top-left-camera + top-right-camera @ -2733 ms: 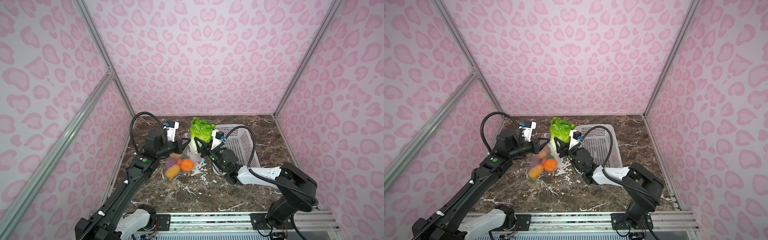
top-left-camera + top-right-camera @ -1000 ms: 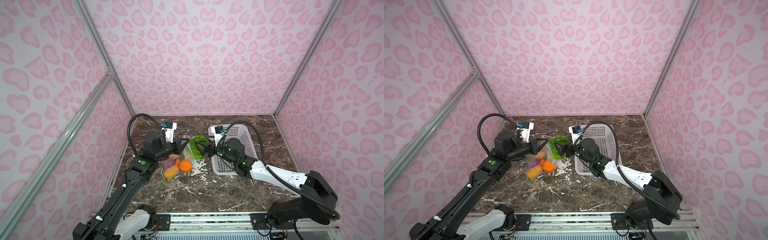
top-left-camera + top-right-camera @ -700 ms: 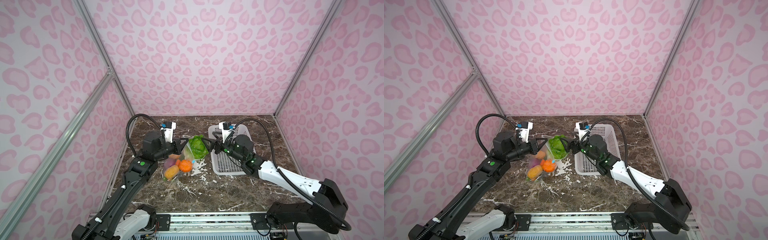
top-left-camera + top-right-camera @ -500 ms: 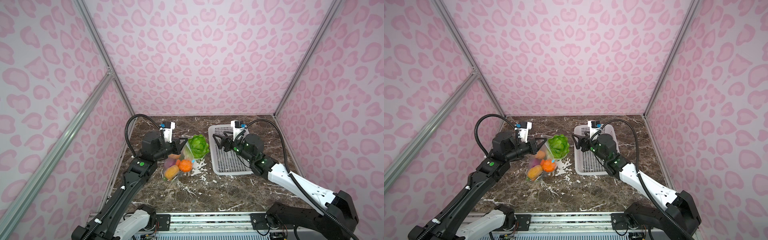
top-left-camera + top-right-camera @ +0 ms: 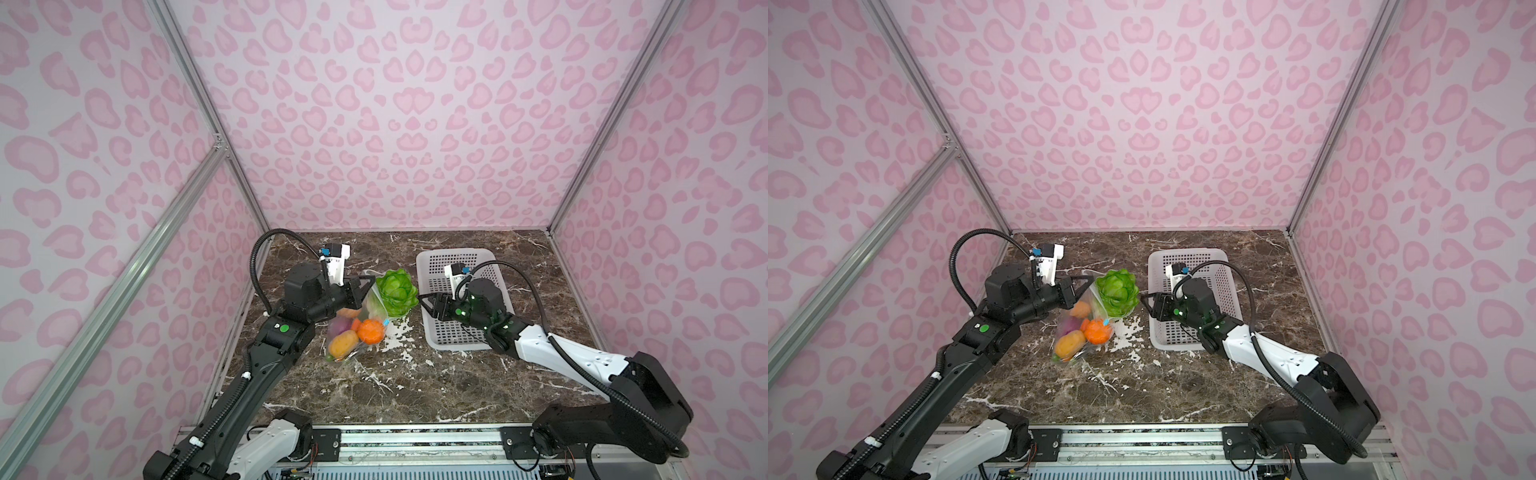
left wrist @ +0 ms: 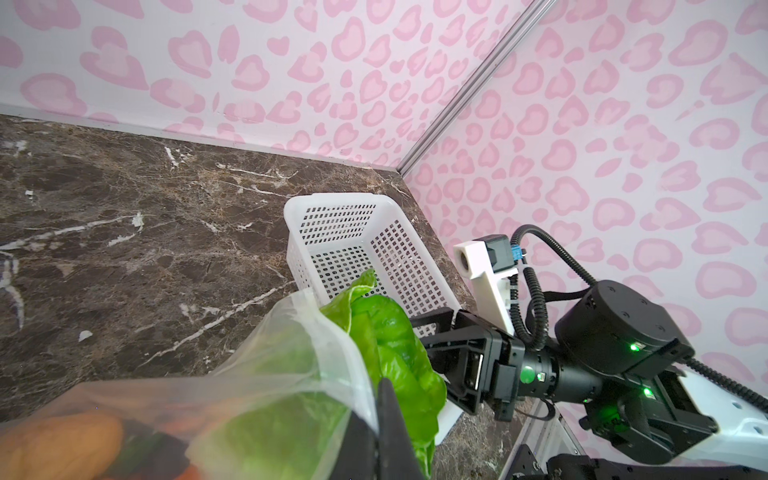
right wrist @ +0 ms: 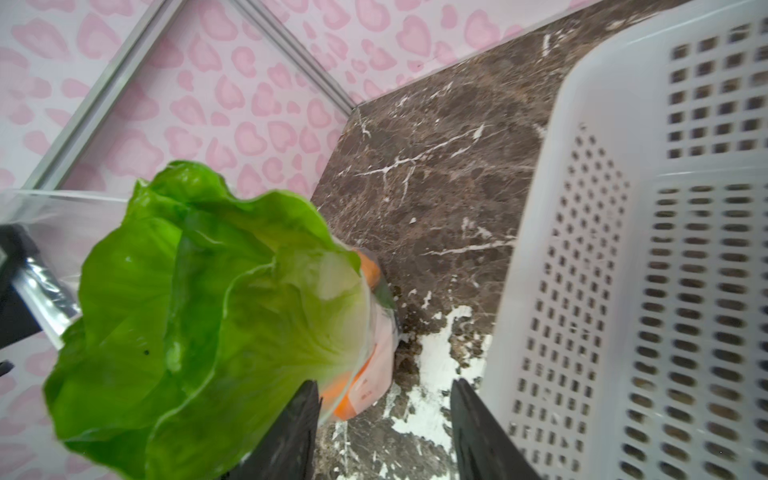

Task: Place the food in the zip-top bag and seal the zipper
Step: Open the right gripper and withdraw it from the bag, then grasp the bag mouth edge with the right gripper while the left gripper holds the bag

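Observation:
The clear zip-top bag (image 5: 353, 332) (image 5: 1073, 336) hangs from its upper edge, with my left gripper (image 5: 365, 286) (image 6: 378, 415) shut on that edge. Inside lie an orange pumpkin (image 5: 370, 330), a yellow-orange piece (image 5: 344, 343) and a purple piece (image 5: 338, 324). The green cabbage (image 5: 397, 293) (image 7: 187, 311) sits in the bag's mouth, its leafy top sticking out. A small blue slider tab (image 5: 386, 322) shows at the bag's right edge. My right gripper (image 5: 426, 303) (image 7: 384, 415) is open and empty, just right of the cabbage and apart from it.
A white perforated basket (image 5: 457, 253) (image 7: 665, 249) stands on the dark marble table right of the bag, under the right wrist. Pink patterned walls close in the left, back and right sides.
The cabbage, held above the bag earlier, now rests in its mouth. My right gripper has let go, drawn back right towards the basket, and its jaws have widened slightly. The left gripper has kept its hold.

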{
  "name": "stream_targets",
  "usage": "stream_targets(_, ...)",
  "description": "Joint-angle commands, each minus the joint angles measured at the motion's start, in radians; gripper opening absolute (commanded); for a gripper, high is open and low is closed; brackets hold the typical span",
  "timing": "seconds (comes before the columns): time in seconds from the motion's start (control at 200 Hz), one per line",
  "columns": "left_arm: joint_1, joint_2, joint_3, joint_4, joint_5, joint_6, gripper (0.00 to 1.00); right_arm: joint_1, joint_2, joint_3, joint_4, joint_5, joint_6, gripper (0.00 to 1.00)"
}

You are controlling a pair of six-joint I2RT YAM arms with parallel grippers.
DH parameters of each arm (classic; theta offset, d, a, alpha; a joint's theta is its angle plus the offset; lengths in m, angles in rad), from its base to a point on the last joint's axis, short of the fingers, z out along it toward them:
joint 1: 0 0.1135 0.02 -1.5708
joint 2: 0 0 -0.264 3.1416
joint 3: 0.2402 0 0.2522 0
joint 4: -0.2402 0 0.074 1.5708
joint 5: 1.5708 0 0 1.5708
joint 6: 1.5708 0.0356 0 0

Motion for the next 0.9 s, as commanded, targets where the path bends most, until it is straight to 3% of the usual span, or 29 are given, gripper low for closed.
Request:
stream_targets(0.0,0.0,-0.012,-0.002,0.063,-0.004,0.002,0.03,0.021,0.05,0.036,0.085,-0.047,0.039,0.53)
stream_targets(0.325,0.001,-0.022,-0.002,0.061,-0.003,0.005,0.03,0.027,0.144,0.07,0.111,-0.047,0.072,0.43)
stream_targets(0.525,0.001,-0.021,-0.003,0.064,-0.001,0.001,0.03,0.027,0.202,0.102,0.104,-0.06,0.069,0.29)
stream_targets(0.6,0.001,-0.023,-0.003,0.065,-0.002,0.002,0.03,0.027,0.224,0.123,0.09,-0.076,0.062,0.19)
stream_targets(0.66,0.001,-0.021,-0.005,0.064,-0.007,0.004,0.03,0.024,0.229,0.138,0.073,-0.088,0.05,0.0)
stream_targets(0.895,0.002,-0.015,-0.002,0.055,-0.015,0.013,0.03,-0.002,0.11,0.154,-0.08,-0.017,-0.052,0.0)
